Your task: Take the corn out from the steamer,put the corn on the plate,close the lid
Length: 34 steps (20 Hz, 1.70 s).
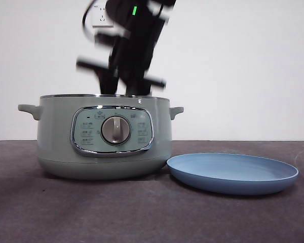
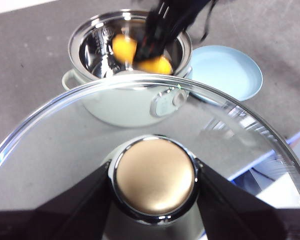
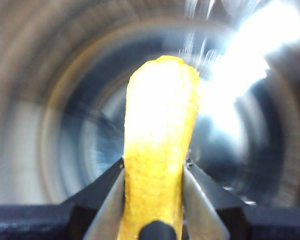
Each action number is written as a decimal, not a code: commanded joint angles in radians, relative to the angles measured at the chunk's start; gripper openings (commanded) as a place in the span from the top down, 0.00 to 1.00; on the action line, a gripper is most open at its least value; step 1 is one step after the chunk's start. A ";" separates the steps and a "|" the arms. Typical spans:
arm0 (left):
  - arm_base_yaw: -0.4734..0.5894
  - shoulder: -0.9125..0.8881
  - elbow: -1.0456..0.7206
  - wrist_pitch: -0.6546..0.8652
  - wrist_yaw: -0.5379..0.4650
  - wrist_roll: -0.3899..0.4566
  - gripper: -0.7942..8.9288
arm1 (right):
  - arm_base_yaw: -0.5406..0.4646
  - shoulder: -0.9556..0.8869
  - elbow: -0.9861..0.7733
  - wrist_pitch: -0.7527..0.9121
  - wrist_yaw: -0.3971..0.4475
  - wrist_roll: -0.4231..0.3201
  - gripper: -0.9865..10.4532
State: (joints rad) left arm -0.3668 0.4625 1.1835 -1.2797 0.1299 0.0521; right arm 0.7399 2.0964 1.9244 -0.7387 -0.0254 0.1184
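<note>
The pale green steamer (image 1: 55,142) stands open on the table, with the light-blue plate (image 1: 233,174) right beside it. In the front view a dark, blurred arm (image 1: 131,50) reaches down into the pot, and its jaw tips are hidden behind the rim. Inside the steel bowl, my right gripper (image 3: 154,170) is shut on the yellow corn (image 3: 157,150), which stands up between the jaws. The left wrist view shows the corn (image 2: 155,65) low in the steamer (image 2: 120,107) under that arm. My left gripper (image 2: 154,175) is shut on the knob of the glass lid (image 2: 65,130), held away from the pot.
A dark grey cloth covers the table. Its edge (image 2: 270,155) runs near the held lid in the left wrist view. The plate (image 2: 225,70) lies to the right of the pot there. A wall socket (image 1: 101,15) sits on the white wall behind the arm.
</note>
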 commanded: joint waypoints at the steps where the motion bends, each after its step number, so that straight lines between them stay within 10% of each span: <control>1: 0.000 -0.008 0.006 0.062 0.003 0.002 0.93 | 0.002 -0.119 0.001 0.001 0.002 -0.023 0.92; 15: 0.000 -0.008 0.006 0.100 0.004 0.001 0.93 | -0.136 -0.595 -0.138 -0.348 0.135 -0.054 0.92; 25: 0.000 -0.008 0.006 0.100 0.004 0.000 0.93 | -0.309 -0.715 -0.936 0.251 -0.029 0.041 0.92; 34: 0.000 -0.008 0.006 0.095 0.004 0.000 0.93 | -0.321 -0.478 -1.073 0.576 -0.053 0.096 0.92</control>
State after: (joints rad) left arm -0.3668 0.4625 1.1835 -1.2266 0.1318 0.0521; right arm 0.4191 1.6085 0.8623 -0.1696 -0.0780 0.1951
